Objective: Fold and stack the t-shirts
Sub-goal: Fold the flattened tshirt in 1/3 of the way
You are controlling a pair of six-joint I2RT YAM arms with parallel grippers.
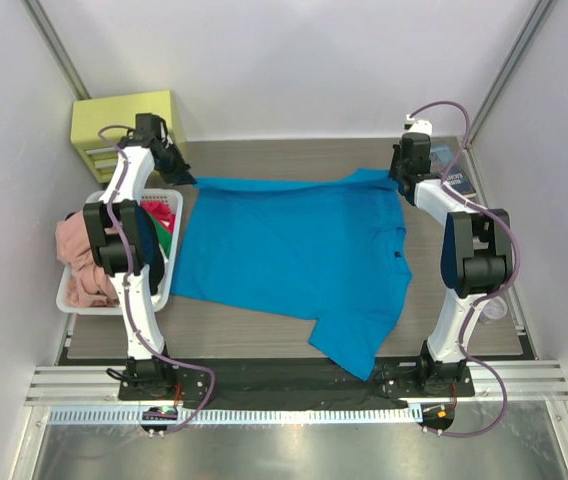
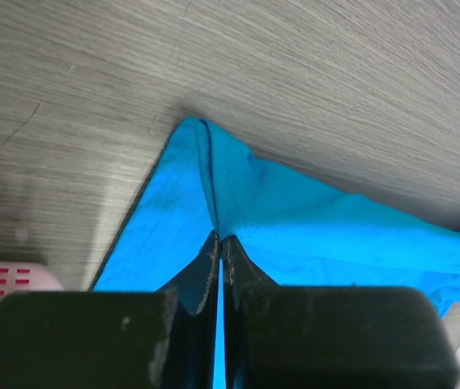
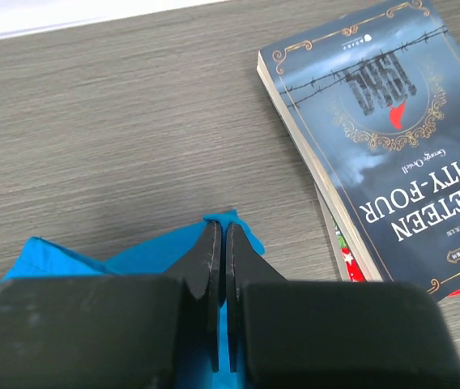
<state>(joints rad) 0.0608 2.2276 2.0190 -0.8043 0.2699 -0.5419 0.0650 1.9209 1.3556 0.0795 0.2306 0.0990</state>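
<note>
Pink cloth (image 1: 76, 255), perhaps t-shirts, in white basket (image 1: 89, 306)

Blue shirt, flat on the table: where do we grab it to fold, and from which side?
Its two far corners, coming down from above. The shirt lies spread flat, so only the loose cloth at its corners can be pinched up. The left gripper is shut on the far-left corner, the right gripper on the far-right one.

Turquoise t-shirt (image 3: 133, 259) corner out of sight between jaws; book (image 3: 392, 138) past view's edge.
</note>
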